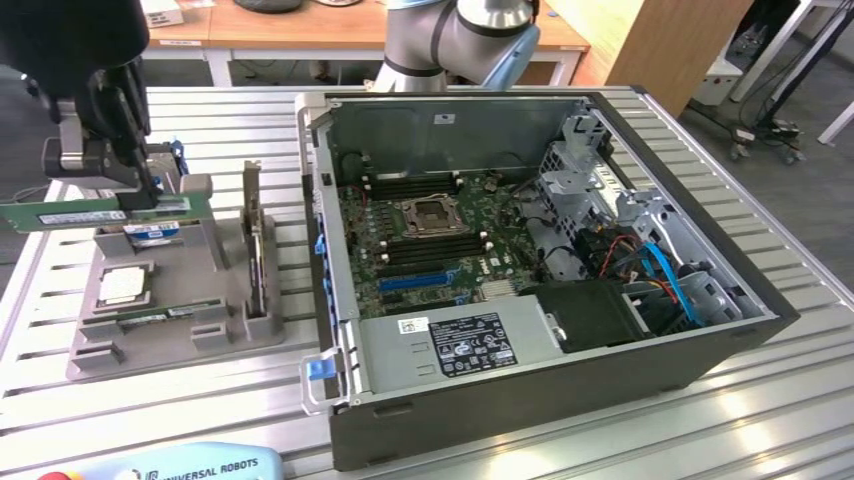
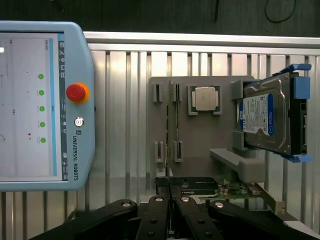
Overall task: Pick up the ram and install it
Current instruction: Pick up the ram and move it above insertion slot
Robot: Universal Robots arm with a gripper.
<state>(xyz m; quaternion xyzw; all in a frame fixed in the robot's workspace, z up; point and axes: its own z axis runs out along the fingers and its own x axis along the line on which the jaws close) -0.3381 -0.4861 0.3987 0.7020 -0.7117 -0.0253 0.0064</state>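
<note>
One ram [image 1: 60, 216], gripped in clenched jaws and held clear of the holder.
The jaws are closed on the green stick, which lies level in the air above the grey holder [image 1: 200, 310]. The holder carries a second, like stick [image 1: 167, 316] in its slot, a square silver processor [image 2: 205, 98] and a blue-labelled hard drive [image 2: 265, 117]. Just beside it, at the exterior view's right, stands an open computer case [image 1: 747, 330] with its motherboard [image 1: 400, 240] exposed. All rest on a slatted metal tabletop [image 1: 801, 400], with a teach pendant [image 2: 40, 105] near the holder.
</note>
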